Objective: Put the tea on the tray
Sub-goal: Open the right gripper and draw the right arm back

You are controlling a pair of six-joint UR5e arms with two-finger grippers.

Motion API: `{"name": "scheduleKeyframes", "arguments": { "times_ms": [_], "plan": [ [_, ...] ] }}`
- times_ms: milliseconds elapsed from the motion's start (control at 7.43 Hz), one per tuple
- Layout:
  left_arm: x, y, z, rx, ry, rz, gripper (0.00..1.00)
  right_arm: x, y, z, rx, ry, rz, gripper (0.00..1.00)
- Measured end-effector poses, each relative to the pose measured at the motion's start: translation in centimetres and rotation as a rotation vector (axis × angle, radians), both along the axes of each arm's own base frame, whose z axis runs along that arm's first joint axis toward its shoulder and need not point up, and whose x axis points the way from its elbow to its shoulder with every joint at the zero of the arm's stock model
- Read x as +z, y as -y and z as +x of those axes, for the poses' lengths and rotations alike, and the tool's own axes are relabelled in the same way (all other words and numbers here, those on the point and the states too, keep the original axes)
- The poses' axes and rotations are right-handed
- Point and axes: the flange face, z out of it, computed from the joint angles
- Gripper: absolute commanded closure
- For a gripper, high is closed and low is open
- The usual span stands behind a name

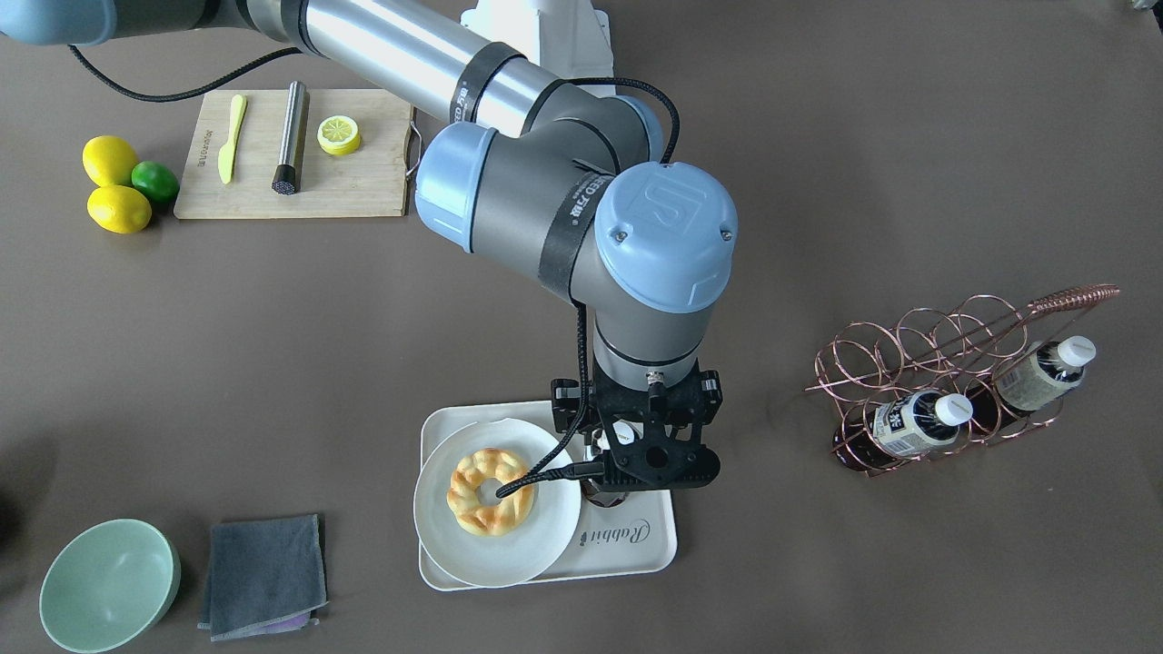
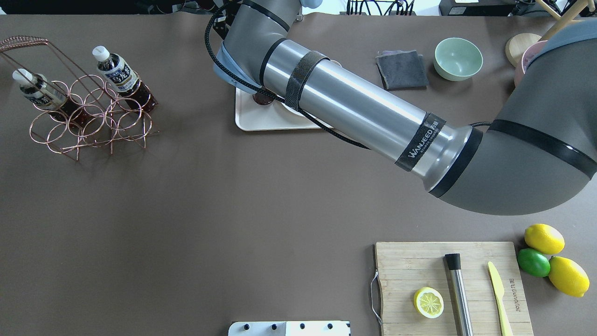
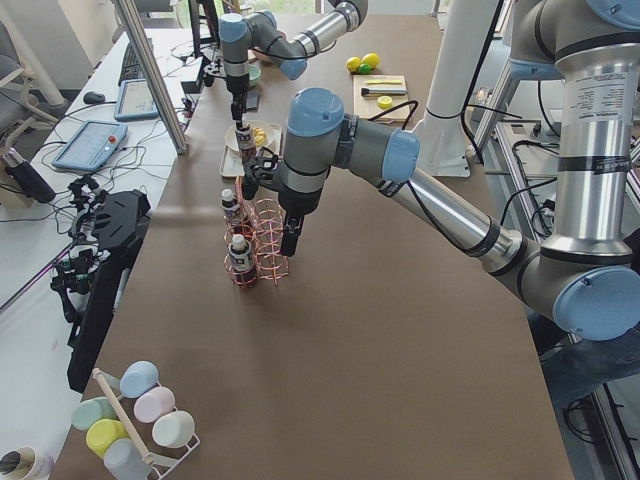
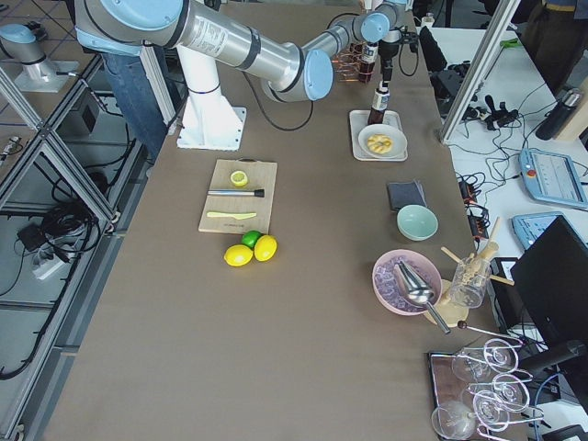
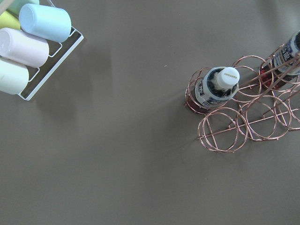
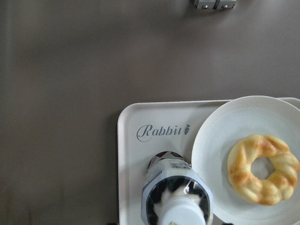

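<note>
Overhead, front: steep, opposite desk (image 2: 233, 210) sides. Side views: from ends, far. Wrist views: close, straight down; right wrist, front share tray (image 6: 129, 154).

You get soft, even light from above, and shadows on the table (image 1: 273, 363) stay faint. A bright sheen runs along the right arm (image 2: 354, 107). In your right wrist view the tea (image 6: 177, 197), directly under the right gripper (image 1: 631, 454), is blurred at its cap. The tray (image 6: 129, 140) lettering just ahead of it is sharp. Far ends of both side views look coarse.
</note>
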Motion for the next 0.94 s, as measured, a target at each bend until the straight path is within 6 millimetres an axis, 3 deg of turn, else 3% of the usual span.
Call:
{"name": "scheduleKeyframes", "arguments": {
  "times_ms": [135,269,404,538,673,942],
  "plan": [
    [0.0,0.0,0.1,-0.009,-0.014,-0.016,0.03,-0.1,0.9,1.6,-0.014,0.017,-0.004,0.00],
    [0.1,-0.1,0.1,-0.026,-0.027,-0.038,0.03,1.1,2.4,4.9,-0.041,0.045,-0.009,0.00],
    [0.4,-0.4,-0.3,-0.044,-0.035,-0.057,0.03,3.7,2.9,8.7,-0.070,0.058,0.008,0.00],
    [0.9,-0.7,-0.5,-0.057,-0.040,-0.078,0.03,7.1,3.2,13.7,-0.095,0.063,0.021,0.00],
    [1.1,-0.8,-0.5,-0.064,-0.042,-0.088,0.03,12.0,2.6,19.6,-0.120,0.074,0.038,0.00],
    [1.3,-0.8,-0.4,-0.053,-0.037,-0.080,0.03,23.5,-1.5,32.0,-0.127,0.099,0.069,0.00]
  ]
}}
